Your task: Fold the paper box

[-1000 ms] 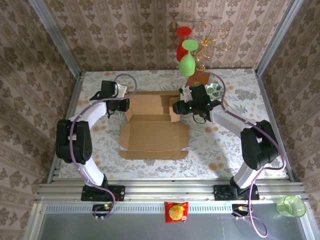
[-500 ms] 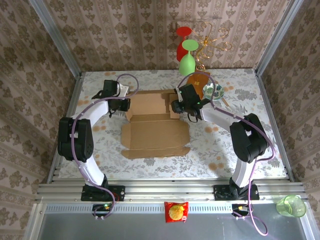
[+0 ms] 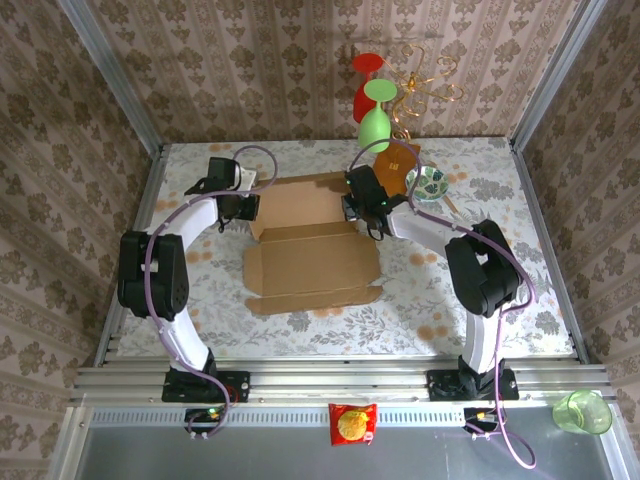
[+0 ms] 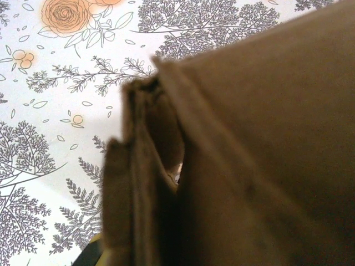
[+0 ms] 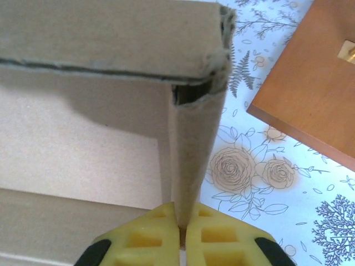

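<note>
The paper box (image 3: 312, 262) is a brown cardboard sheet lying mid-table, its front flaps flat and its far part folded up. My left gripper (image 3: 243, 207) is at the box's far left corner. In the left wrist view, blurred folded cardboard (image 4: 249, 155) covers the jaws, and a sliver of one yellow finger (image 4: 91, 254) shows beside it. My right gripper (image 5: 181, 221) is shut on the upright right side wall (image 5: 194, 149). That wall meets the back wall (image 5: 111, 33) at a corner. In the top view this gripper (image 3: 352, 208) sits at the box's far right corner.
A wire rack hung with red and green glasses (image 3: 378, 100) stands at the back. Its orange-brown square base (image 3: 402, 165) (image 5: 310, 72) lies just right of the right gripper. A patterned bowl (image 3: 431, 183) sits beside it. A snack packet (image 3: 352, 423) and a green cup (image 3: 582, 411) lie off the table's front.
My right gripper has moved slightly toward the back and closed on the right side wall. The box has turned slightly. The left gripper has hardly moved.
</note>
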`<move>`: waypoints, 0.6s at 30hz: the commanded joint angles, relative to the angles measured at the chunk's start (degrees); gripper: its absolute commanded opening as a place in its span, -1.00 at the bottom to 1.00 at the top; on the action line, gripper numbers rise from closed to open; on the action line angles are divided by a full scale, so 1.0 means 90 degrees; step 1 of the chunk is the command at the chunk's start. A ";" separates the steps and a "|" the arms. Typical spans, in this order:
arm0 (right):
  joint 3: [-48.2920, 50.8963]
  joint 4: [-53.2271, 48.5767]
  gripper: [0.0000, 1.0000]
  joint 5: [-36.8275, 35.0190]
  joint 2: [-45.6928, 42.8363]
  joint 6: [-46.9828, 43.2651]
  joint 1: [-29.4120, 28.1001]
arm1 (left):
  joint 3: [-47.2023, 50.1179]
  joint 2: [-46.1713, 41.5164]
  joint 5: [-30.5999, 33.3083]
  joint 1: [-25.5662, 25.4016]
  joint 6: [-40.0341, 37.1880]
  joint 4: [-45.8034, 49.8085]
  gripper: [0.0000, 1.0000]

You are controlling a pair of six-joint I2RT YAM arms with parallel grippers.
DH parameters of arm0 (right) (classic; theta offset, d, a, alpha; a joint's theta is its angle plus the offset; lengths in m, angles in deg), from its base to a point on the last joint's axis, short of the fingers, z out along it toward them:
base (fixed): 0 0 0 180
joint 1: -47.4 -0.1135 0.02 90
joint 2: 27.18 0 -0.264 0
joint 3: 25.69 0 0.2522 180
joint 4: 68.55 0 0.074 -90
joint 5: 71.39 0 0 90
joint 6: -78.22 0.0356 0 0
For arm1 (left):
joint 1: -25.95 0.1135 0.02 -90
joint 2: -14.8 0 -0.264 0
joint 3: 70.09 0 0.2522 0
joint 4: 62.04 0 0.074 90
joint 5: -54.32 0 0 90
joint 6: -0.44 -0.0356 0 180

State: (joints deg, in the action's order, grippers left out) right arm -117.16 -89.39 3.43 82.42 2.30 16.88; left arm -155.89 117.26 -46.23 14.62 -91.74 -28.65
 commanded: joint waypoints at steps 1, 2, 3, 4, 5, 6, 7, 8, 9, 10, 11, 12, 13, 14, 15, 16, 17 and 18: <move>-0.0118 0.0083 -0.96 -0.0352 0.0310 0.0110 -0.0327 | -0.0229 0.0176 -0.0154 -0.0259 -0.0026 0.0291 -1.00; -0.0135 0.0081 -1.00 -0.0523 0.0330 0.0142 -0.0383 | -0.0234 0.0188 -0.0141 -0.0273 -0.0008 0.0308 -1.00; -0.0142 0.0099 -1.00 -0.0570 0.0365 0.0181 -0.0407 | -0.0238 0.0196 -0.0127 -0.0281 -0.0002 0.0307 -1.00; -0.0144 0.0113 -1.00 -0.0567 0.0394 0.0212 -0.0428 | -0.0227 0.0198 -0.0126 -0.0298 -0.0002 0.0310 -1.00; -0.0163 0.0117 -1.00 -0.0596 0.0436 0.0246 -0.0437 | -0.0227 0.0208 -0.0118 -0.0303 0.0001 0.0317 -1.00; -0.0180 0.0112 -1.00 -0.0608 0.0484 0.0277 -0.0446 | -0.0229 0.0218 -0.0117 -0.0312 -0.0007 0.0329 -1.00; -0.0195 0.0109 -0.98 -0.0608 0.0520 0.0306 -0.0446 | -0.0229 0.0232 -0.0112 -0.0312 -0.0020 0.0346 -1.00; -0.0225 0.0098 -0.93 -0.0613 0.0564 0.0336 -0.0446 | -0.0227 0.0228 -0.0108 -0.0313 -0.0035 0.0356 -1.00; -0.0265 0.0078 -0.86 -0.0633 0.0613 0.0353 -0.0449 | -0.0227 0.0238 -0.0108 -0.0313 -0.0059 0.0374 -1.00; -0.0280 0.0066 -0.82 -0.0647 0.0644 0.0375 -0.0446 | -0.0234 0.0254 -0.0113 -0.0313 -0.0078 0.0392 -1.00; -0.0305 0.0064 -0.76 -0.0645 0.0678 0.0388 -0.0442 | -0.0242 0.0259 -0.0116 -0.0313 -0.0092 0.0419 -1.00; -0.0318 0.0073 -0.70 -0.0628 0.0710 0.0411 -0.0437 | -0.0259 0.0266 -0.0109 -0.0313 -0.0109 0.0426 -1.00; -0.0347 0.0077 -0.66 -0.0620 0.0753 0.0429 -0.0437 | -0.0275 0.0276 -0.0103 -0.0313 -0.0122 0.0442 -1.00; -0.0385 0.0063 -0.61 -0.0612 0.0788 0.0445 -0.0437 | -0.0297 0.0295 -0.0098 -0.0308 -0.0142 0.0462 -1.00; -0.0408 0.0064 -0.57 -0.0617 0.0822 0.0454 -0.0437 | -0.0316 0.0310 -0.0099 -0.0308 -0.0144 0.0464 -1.00; -0.0447 0.0049 -0.52 -0.0628 0.0851 0.0470 -0.0428 | -0.0335 0.0326 -0.0098 -0.0313 -0.0147 0.0474 -1.00; -0.0488 0.0036 -0.48 -0.0649 0.0871 0.0482 -0.0428 | -0.0353 0.0343 -0.0089 -0.0313 -0.0143 0.0479 -1.00; -0.0507 0.0034 -0.45 -0.0649 0.0902 0.0502 -0.0421 | -0.0366 0.0368 -0.0096 -0.0313 -0.0144 0.0484 -1.00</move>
State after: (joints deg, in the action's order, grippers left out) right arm -120.42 -88.16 -5.01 87.78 5.56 14.43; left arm -157.94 118.52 -44.18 13.96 -90.69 -26.94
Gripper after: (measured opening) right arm 0.266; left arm 0.083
